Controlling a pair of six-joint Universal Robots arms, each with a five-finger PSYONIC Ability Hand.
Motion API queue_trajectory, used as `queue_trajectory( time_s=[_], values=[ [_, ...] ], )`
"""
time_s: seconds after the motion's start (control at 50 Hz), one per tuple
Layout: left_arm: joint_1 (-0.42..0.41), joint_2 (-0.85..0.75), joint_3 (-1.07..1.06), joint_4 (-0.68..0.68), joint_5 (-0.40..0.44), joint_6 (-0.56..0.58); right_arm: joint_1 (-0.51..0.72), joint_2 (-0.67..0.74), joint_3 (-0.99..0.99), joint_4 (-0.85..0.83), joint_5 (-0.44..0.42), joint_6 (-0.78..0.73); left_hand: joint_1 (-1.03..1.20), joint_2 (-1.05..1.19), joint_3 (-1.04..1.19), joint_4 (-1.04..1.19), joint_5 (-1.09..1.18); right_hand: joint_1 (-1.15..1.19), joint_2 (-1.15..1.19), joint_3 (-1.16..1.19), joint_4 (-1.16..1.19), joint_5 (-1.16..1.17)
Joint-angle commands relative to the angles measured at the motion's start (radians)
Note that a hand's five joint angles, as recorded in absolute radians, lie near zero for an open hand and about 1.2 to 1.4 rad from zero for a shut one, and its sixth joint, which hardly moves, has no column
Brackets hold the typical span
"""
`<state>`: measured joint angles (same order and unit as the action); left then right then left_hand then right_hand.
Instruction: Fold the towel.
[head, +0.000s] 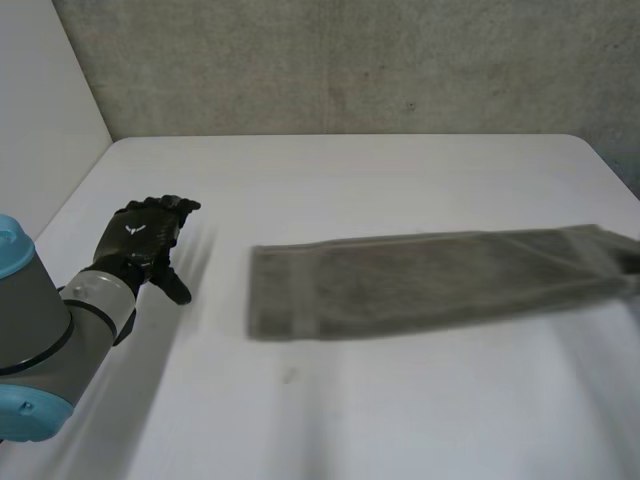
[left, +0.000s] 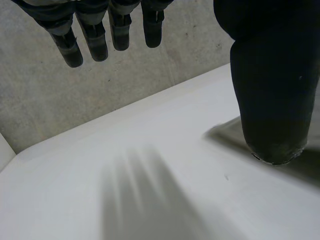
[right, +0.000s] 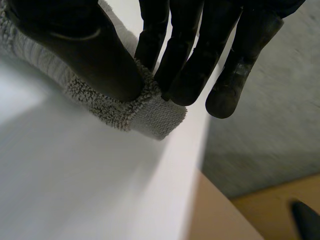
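A grey towel (head: 420, 282) lies as a long strip across the white table (head: 330, 180), running from the middle to the right edge. Its right end corner (right: 150, 112) is pinched between the thumb and fingers of my right hand (right: 185, 60), close to the table's right edge. My left hand (head: 148, 240) hovers over the table well left of the towel's left end, apart from it. In the left wrist view its fingers (left: 95, 37) hang straight and its thumb (left: 272, 90) stands wide, with nothing held.
The table's right edge (right: 192, 170) drops off just beyond the held corner, with a tan floor (right: 240, 220) below. A grey concrete wall (head: 350, 60) rises behind the table, and a white panel (head: 40, 100) stands at the left.
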<state>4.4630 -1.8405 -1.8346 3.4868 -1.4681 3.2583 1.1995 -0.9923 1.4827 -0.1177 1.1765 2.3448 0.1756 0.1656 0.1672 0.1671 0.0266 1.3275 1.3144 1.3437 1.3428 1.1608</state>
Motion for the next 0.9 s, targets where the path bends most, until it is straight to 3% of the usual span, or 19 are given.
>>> queue_trajectory(
  time_s=[0.02,0.06,0.08,0.12,0.14,0.18,0.2,0.22,0.24,0.28,0.3,0.34,0.4,0.52,0.54,0.56,0.64,0.78,0.9],
  values=[
    [0.001,0.001,-0.002,0.0,0.0,0.0,-0.026,-0.022,-0.104,0.174,-0.005,-0.105,-0.001,0.009,0.007,0.007,-0.027,0.069,0.082,0.053,0.053,0.061],
    [-0.001,0.001,-0.002,0.0,0.002,0.0,0.142,-0.09,-0.127,0.184,-0.006,-0.023,-0.001,0.009,0.007,0.007,-0.027,0.069,0.082,0.053,0.053,0.061],
    [-0.001,0.001,-0.002,0.0,0.002,0.0,0.143,-0.091,-0.127,0.184,-0.006,-0.022,-0.001,0.009,0.007,0.007,-0.027,0.069,0.082,0.053,0.053,0.061],
    [-0.001,0.003,-0.002,0.0,0.0,0.0,0.33,-0.149,-0.136,0.144,0.0,0.075,-0.001,0.009,0.007,0.007,-0.027,0.069,0.082,0.053,0.053,0.061],
    [-0.001,0.003,-0.002,0.0,0.0,-0.002,0.331,-0.149,-0.136,0.144,0.0,0.076,-0.001,0.009,0.007,0.007,-0.027,0.069,0.082,0.053,0.053,0.061],
    [-0.002,0.003,-0.002,0.0,0.0,-0.002,0.505,-0.155,-0.142,0.095,0.008,0.154,-0.001,0.009,0.007,0.007,-0.027,0.069,0.082,0.053,0.053,0.061],
    [-0.002,0.003,-0.003,0.0,0.0,-0.002,0.506,-0.155,-0.142,0.095,0.008,0.154,-0.001,0.009,0.007,0.007,-0.027,0.069,0.082,0.053,0.053,0.061],
    [-0.002,0.003,-0.003,0.0,0.0,-0.002,0.603,-0.147,-0.139,0.069,0.009,0.186,-0.001,0.009,0.007,0.007,-0.027,0.069,0.082,0.053,0.053,0.061],
    [-0.002,0.003,-0.003,0.0,0.0,-0.002,0.604,-0.147,-0.139,0.069,0.009,0.186,-0.001,0.009,0.007,0.007,-0.027,0.069,0.082,0.053,0.053,0.061],
    [-0.002,0.003,-0.005,-0.002,0.0,-0.002,0.801,-0.105,-0.128,0.027,0.015,0.226,-0.001,0.009,0.007,0.007,-0.027,0.069,0.082,0.053,0.053,0.061],
    [-0.001,0.003,-0.006,-0.002,0.0,-0.002,0.802,-0.104,-0.128,0.027,0.015,0.226,-0.001,0.009,0.007,0.007,-0.027,0.069,0.082,0.053,0.053,0.061],
    [-0.001,0.003,-0.011,0.0,0.0,-0.002,0.978,-0.027,-0.124,0.018,0.015,0.228,-0.001,0.009,0.007,0.007,-0.027,0.069,0.082,0.053,0.053,0.061],
    [-0.001,0.004,-0.012,-0.002,0.0,0.0,1.058,0.049,-0.124,0.026,0.017,0.228,-0.001,0.009,0.007,0.007,-0.027,0.069,0.082,0.053,0.053,0.061],
    [-0.002,0.004,-0.018,0.0,0.002,0.0,1.074,0.113,-0.14,0.067,0.032,0.22,-0.001,0.009,0.007,0.007,-0.027,0.069,0.082,0.053,0.053,0.061],
    [-0.004,0.004,-0.018,-0.002,0.002,0.0,1.065,0.101,-0.139,0.081,0.049,0.222,-0.001,0.009,0.007,0.007,-0.027,-0.416,-0.402,-0.432,-0.431,-0.423],
    [-0.004,0.004,-0.018,-0.002,0.002,0.0,1.059,0.074,-0.136,0.085,0.057,0.235,-0.001,0.009,0.007,0.007,-0.027,-1.153,-1.14,-1.169,-1.168,-1.161],
    [-0.011,0.004,-0.018,0.0,0.002,0.001,1.0,-0.006,-0.105,0.061,0.06,0.269,-0.001,0.009,0.007,0.007,-0.027,-1.153,-1.14,-1.169,-1.168,-1.161],
    [-0.016,0.004,-0.018,0.005,0.002,0.001,0.793,-0.167,0.048,0.001,0.049,0.435,-0.001,0.009,0.007,0.007,-0.027,-1.153,-1.14,-1.169,-1.168,-1.161],
    [-0.027,0.003,-0.018,0.005,0.002,0.001,0.673,-0.17,0.143,-0.01,0.028,0.435,-0.001,0.009,0.007,0.007,-0.027,-1.153,-1.14,-1.169,-1.168,-1.161]
  ],
)
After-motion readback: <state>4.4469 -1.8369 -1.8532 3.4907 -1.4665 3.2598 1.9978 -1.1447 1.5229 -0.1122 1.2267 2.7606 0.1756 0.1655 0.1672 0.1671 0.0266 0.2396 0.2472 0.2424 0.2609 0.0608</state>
